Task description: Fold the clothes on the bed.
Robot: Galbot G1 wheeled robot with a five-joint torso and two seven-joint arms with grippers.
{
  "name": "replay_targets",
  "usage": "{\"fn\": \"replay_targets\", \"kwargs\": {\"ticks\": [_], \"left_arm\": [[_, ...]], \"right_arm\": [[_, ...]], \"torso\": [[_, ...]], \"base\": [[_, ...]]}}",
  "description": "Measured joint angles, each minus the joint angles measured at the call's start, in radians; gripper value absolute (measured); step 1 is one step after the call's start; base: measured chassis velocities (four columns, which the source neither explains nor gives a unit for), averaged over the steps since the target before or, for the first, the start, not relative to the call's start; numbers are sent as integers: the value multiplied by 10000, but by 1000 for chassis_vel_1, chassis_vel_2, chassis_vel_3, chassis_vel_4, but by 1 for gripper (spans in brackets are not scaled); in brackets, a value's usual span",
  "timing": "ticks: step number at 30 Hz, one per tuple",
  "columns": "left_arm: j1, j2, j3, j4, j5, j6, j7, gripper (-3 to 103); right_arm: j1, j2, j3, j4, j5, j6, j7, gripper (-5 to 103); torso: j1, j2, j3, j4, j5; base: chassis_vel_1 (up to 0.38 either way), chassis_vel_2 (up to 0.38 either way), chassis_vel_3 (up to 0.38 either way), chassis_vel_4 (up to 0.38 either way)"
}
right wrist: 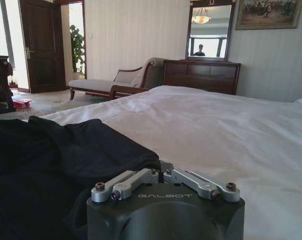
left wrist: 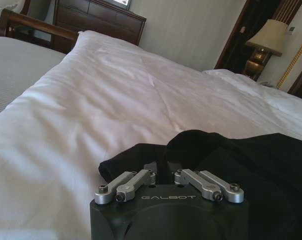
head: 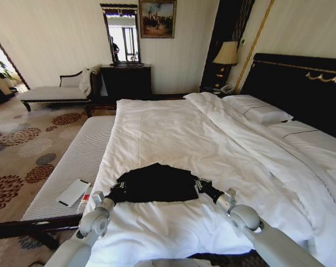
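Clothes come after the bed (head: 173, 133), because the bed is the biggest thing: a wide double bed with a white duvet (head: 251, 139) and white pillows (head: 260, 110) near its dark headboard (head: 301, 83). A striped bench (head: 73, 161) stands just beside the bed on the robot's left.

Next is the black T-shirt (head: 156, 183). It lies bunched up near the foot of the bed, on the white sheet. It looks soft, floppy and light, so it will bend and slide easily. I think the best spots to hold are its outer edges, one on each side.

Smallest are the two grippers. The left gripper (head: 113, 196) is at the shirt's left edge, and the right gripper (head: 200, 183) is at its right edge. The right fingers look pressed together on the black cloth, while the left fingers are slightly apart.
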Motion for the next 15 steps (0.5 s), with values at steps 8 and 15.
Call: {"fn": "replay_targets", "kwargs": {"ticks": [8, 15], "left_arm": [[-66, -65, 76, 84, 106, 1, 35, 40], [-228, -140, 147, 341, 123, -28, 98, 55]], "right_arm": [[40, -11, -16, 12, 23, 1, -1, 0], [-87, -21, 112, 67, 66, 1, -3, 0]], "torso": [[0, 0, 0, -1, 0], [0, 0, 0, -1, 0]], "base": [[0, 0, 0, 0], [0, 0, 0, 0]]}}
